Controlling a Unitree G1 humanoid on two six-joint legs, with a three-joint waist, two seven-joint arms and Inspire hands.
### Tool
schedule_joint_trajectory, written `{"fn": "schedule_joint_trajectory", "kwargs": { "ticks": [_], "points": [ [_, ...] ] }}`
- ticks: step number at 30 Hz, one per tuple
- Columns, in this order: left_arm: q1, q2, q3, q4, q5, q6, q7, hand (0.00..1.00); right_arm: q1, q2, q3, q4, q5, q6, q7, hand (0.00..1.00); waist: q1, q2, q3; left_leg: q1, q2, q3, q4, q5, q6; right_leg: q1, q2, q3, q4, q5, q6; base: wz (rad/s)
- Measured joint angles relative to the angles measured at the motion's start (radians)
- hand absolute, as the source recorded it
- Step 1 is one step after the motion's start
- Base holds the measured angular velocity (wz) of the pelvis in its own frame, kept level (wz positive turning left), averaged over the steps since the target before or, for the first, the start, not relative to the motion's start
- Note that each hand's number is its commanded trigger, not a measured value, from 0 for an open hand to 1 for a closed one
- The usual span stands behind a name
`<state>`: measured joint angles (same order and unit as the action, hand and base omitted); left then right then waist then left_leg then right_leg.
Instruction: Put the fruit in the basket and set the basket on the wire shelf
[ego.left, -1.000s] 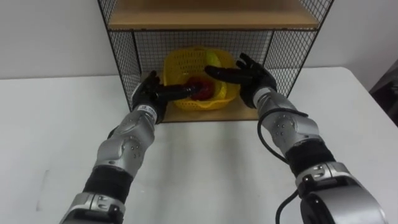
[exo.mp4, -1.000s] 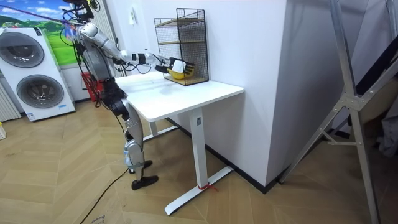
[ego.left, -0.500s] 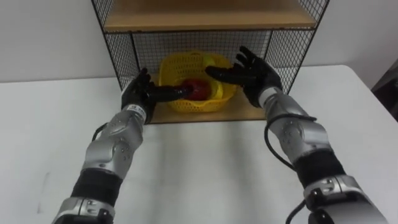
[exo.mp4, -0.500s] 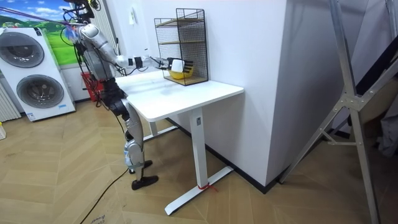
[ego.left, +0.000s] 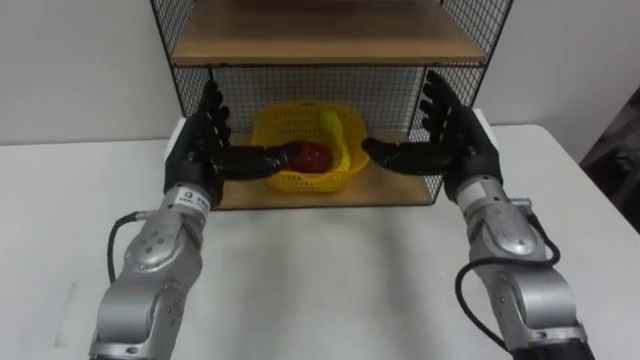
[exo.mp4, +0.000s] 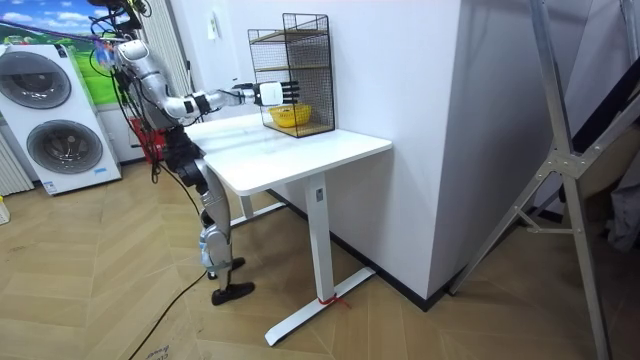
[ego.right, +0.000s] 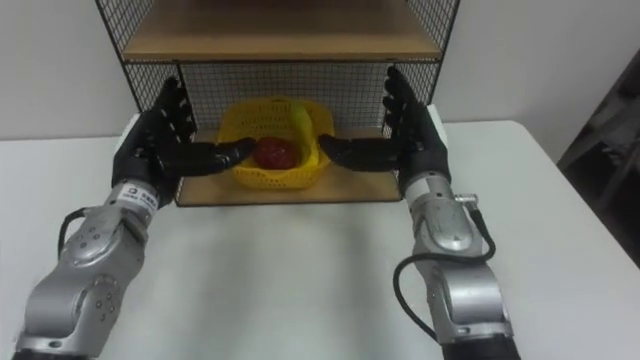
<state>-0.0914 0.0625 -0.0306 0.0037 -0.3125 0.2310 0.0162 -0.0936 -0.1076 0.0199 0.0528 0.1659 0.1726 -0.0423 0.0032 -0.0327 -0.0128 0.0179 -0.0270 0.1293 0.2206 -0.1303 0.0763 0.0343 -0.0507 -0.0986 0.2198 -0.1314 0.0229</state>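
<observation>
Both hands have drawn back out of the lower bay of the black wire shelf (ego.left: 182, 45). The left hand (ego.left: 200, 140), whose fingers earlier reached into the yellow plastic mesh basket (ego.left: 310, 183) by the round red fruit (ego.left: 308, 155), now stands at the bay's left front with its fingers pointing forward. The right hand (ego.left: 455, 135), earlier spread over the basket's rim, now stands the same way at the right front. Their thumbs point in toward the basket. In the room view the arms reach less far in.
</observation>
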Motion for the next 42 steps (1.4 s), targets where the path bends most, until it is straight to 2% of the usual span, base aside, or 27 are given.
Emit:
{"fn": "schedule_joint_trajectory", "kwargs": {
  "ticks": [3,9,11,13,17,19,20,21,23,26,27,31,34,35,37,40,41,42],
  "points": [
    [0.037,0.007,-0.011,-0.004,0.001,-0.003,-0.013,0.0,0.028,0.0,0.0,-0.011,-0.019,0.0,0.001,0.0,0.001,0.003,0.0028,-0.007,0.0,0.0,-0.001,-0.001,0.001,-0.005,0.0,-0.002,-0.002,0.002,0.003,0.0],
    [0.114,0.017,-0.036,-0.005,0.002,-0.041,-0.056,0.0,0.039,0.0,0.002,-0.025,-0.046,-0.011,0.001,0.0,0.0,0.005,0.0091,-0.016,0.0,0.0,-0.008,0.003,-0.001,-0.016,-0.001,-0.005,-0.001,0.003,0.004,0.0],
    [0.134,0.033,-0.052,-0.005,0.002,-0.054,-0.062,0.0,0.044,-0.002,0.008,-0.033,-0.046,-0.016,0.002,0.0,-0.002,0.001,0.0116,-0.018,0.0,-0.001,-0.008,0.003,-0.002,-0.018,-0.001,-0.007,-0.001,0.002,0.003,0.0],
    [0.161,0.04,-0.066,-0.005,0.002,-0.085,-0.072,0.0,0.078,-0.004,0.015,-0.055,-0.047,-0.057,0.007,0.0,0.001,-0.003,0.0109,-0.033,0.0,-0.001,-0.007,0.004,-0.002,-0.032,-0.001,-0.007,0.0,0.002,0.003,0.0],
    [0.223,0.038,-0.07,-0.019,0.002,-0.136,-0.074,0.0,0.136,-0.002,0.025,-0.081,-0.054,-0.11,0.034,0.0,0.001,-0.002,0.0099,-0.063,0.002,-0.001,-0.001,0.004,-0.002,-0.058,0.001,-0.008,-0.001,0.008,-0.003,0.0],
    [0.274,0.037,-0.072,-0.019,0.004,-0.186,-0.077,0.0,0.196,-0.002,0.026,-0.085,-0.052,-0.161,0.043,0.0,0.001,0.001,0.0114,-0.072,0.003,-0.001,0.001,0.004,-0.002,-0.064,0.001,-0.012,-0.004,0.01,-0.007,0.02],
    [0.29,0.038,-0.07,-0.02,0.017,-0.2,-0.077,0.0,0.214,-0.002,0.026,-0.089,-0.053,-0.171,0.046,0.0,0.002,0.003,0.0115,-0.074,0.003,-0.001,0.001,0.004,-0.002,-0.066,0.002,-0.011,-0.005,0.01,-0.007,0.0],
    [0.326,0.04,-0.067,-0.027,0.053,-0.222,-0.077,0.0,0.249,-0.002,0.026,-0.103,-0.058,-0.182,0.045,0.0,0.001,0.009,0.0112,-0.078,0.003,-0.001,0.002,0.004,-0.002,-0.071,0.002,-0.011,-0.004,0.01,-0.006,0.0],
    [0.378,0.045,-0.067,-0.054,0.14,-0.239,-0.072,0.0,0.301,-0.004,0.024,-0.11,-0.064,-0.212,0.042,0.0,-0.001,0.014,0.0092,-0.08,0.003,-0.003,0.002,0.003,-0.002,-0.072,0.001,-0.013,-0.004,0.006,-0.001,0.0],
    [0.407,0.046,-0.066,-0.066,0.219,-0.296,-0.057,0.0,0.351,-0.015,0.024,-0.11,-0.068,-0.247,0.031,0.0,0.005,0.017,0.009,-0.078,0.003,-0.004,0.001,0.004,-0.003,-0.071,0.002,-0.013,-0.002,0.004,0.0,0.0],
    [0.418,0.045,-0.059,-0.067,0.242,-0.329,-0.041,0.0,0.363,-0.016,0.022,-0.11,-0.071,-0.266,0.03,0.0,0.006,0.019,0.009,-0.076,0.003,-0.005,0.0,0.004,-0.003,-0.069,0.002,-0.013,-0.003,0.005,-0.001,0.0],
    [0.443,0.045,-0.029,-0.073,0.256,-0.422,0.048,0.0,0.407,-0.019,-0.015,-0.11,-0.092,-0.343,-0.008,0.0,0.005,0.023,0.0097,-0.07,0.003,-0.005,-0.001,0.004,-0.003,-0.063,0.003,-0.012,-0.004,0.006,-0.001,0.0],
    [0.458,0.041,0.009,-0.083,0.246,-0.469,0.117,0.0,0.441,-0.026,-0.03,-0.111,-0.1,-0.392,-0.059,0.0,0.008,0.026,0.0122,-0.064,0.003,-0.005,-0.004,0.004,-0.004,-0.058,0.003,-0.009,-0.005,0.005,0.0,0.0],
    [0.462,0.038,0.019,-0.084,0.247,-0.483,0.134,0.0,0.45,-0.026,-0.036,-0.111,-0.101,-0.401,-0.069,0.0,0.008,0.027,0.013,-0.063,0.003,-0.005,-0.004,0.004,-0.004,-0.056,0.004,-0.009,-0.008,0.005,0.0,-0.03],
    [0.483,0.02,0.069,-0.084,0.247,-0.536,0.207,0.0,0.481,-0.026,-0.072,-0.111,-0.106,-0.422,-0.11,0.0,0.011,0.029,0.0129,-0.058,0.002,-0.006,-0.01,0.006,-0.006,-0.051,0.005,-0.008,-0.016,0.006,-0.001,0.0],
    [0.507,0.02,0.115,-0.091,0.246,-0.573,0.306,0.0,0.515,-0.025,-0.125,-0.114,-0.106,-0.446,-0.174,0.0,0.025,0.029,0.0127,-0.057,0.001,-0.008,-0.014,0.007,-0.008,-0.052,0.005,-0.008,-0.016,0.007,0.001,0.0],
    [0.514,0.02,0.124,-0.097,0.246,-0.58,0.326,1.0,0.519,-0.025,-0.134,-0.115,-0.106,-0.447,-0.187,0.0,0.027,0.029,0.0127,-0.057,0.001,-0.008,-0.014,0.007,-0.008,-0.053,0.005,-0.007,-0.016,0.007,0.001,0.0],
    [0.527,0.019,0.147,-0.111,0.25,-0.59,0.355,1.0,0.527,-0.025,-0.156,-0.121,-0.107,-0.448,-0.21,0.0,0.034,0.029,0.0128,-0.058,0.001,-0.008,-0.016,0.007,-0.008,-0.055,0.005,-0.006,-0.015,0.007,0.001,0.0]
  ]
}}
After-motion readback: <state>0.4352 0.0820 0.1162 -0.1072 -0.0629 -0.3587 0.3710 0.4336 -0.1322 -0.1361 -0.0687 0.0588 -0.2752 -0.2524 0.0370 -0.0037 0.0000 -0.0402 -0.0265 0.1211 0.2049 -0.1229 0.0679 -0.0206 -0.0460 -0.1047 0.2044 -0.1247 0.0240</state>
